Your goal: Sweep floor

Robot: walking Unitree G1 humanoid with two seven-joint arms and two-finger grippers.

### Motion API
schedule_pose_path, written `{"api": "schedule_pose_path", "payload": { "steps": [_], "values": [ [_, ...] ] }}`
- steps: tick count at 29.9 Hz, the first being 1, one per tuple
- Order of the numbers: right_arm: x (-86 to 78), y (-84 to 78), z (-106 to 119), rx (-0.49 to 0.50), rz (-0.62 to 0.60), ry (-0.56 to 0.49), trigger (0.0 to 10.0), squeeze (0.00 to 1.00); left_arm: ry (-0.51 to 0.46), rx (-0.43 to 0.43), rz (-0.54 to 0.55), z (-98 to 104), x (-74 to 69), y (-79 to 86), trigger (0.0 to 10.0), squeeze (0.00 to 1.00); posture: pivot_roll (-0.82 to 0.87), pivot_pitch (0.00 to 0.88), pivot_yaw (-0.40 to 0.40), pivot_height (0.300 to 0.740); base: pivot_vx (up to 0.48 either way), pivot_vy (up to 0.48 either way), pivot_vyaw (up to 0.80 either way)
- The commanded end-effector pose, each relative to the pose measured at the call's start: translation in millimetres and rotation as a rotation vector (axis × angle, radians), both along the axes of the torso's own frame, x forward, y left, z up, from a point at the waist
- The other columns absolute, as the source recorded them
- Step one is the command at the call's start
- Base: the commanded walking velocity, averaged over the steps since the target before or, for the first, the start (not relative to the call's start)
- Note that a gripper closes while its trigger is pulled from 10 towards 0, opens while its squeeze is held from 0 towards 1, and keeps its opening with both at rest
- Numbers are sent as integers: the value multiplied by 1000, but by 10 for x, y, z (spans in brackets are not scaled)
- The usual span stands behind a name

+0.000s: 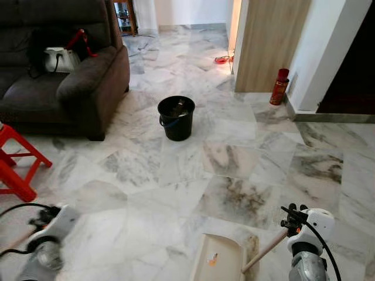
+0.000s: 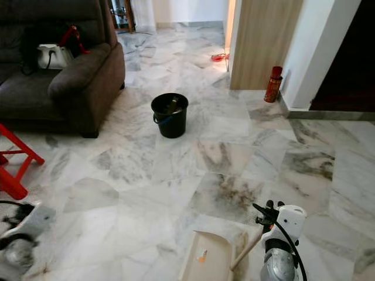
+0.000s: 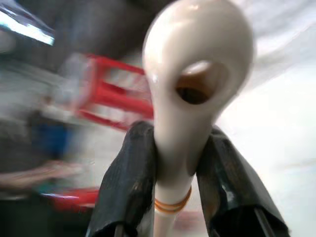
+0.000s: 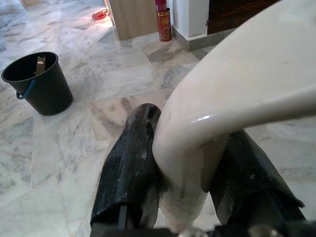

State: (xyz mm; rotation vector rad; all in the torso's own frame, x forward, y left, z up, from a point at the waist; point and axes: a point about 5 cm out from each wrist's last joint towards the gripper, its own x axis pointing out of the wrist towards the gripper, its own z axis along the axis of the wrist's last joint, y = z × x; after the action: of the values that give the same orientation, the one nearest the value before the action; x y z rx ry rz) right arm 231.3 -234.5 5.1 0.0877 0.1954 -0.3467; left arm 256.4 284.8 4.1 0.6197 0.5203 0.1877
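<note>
No legible txt or labels.

Grey-veined white marble floor [image 1: 234, 164]; black bucket [image 1: 176, 117]; cream dustpan [image 1: 220, 257]; dark brown sofa [image 1: 88, 82]; red stool [image 1: 14, 161].

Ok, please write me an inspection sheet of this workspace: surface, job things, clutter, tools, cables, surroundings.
Surface: marble floor, dark stains near the dustpan.
Job's things: cream dustpan with a scrap in it; cream handle, likely the broom's.
Clutter: black bucket; red can by the wall.
Tools: left tool shut on the cream handle; right tool shut on the dustpan handle.
Cables: black cables on both arms.
Surroundings: dark sofa, red stool, wooden panel.
</note>
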Motion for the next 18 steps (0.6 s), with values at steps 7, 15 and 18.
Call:
{"api": "schedule_pose_path", "payload": {
  "steps": [7, 15, 18],
  "values": [
    [22, -14, 38, -1, -7, -29, 10000, 0, 45, -151, -146, -138, -31, -277, 10000, 0, -32, 0, 44, 740, 0, 0, 0],
    [12, -42, 30, -6, -20, -26, 10000, 0, -7, 78, -174, 25, -16, -44, 10000, 0, -19, 0, 38, 740, 0, 0, 0],
    [22, -45, 36, -7, -20, -29, 10000, 0, -31, 206, -188, 114, 33, 16, 10000, 0, -16, 0, 35, 740, 0, 0, 0]
  ]
}}
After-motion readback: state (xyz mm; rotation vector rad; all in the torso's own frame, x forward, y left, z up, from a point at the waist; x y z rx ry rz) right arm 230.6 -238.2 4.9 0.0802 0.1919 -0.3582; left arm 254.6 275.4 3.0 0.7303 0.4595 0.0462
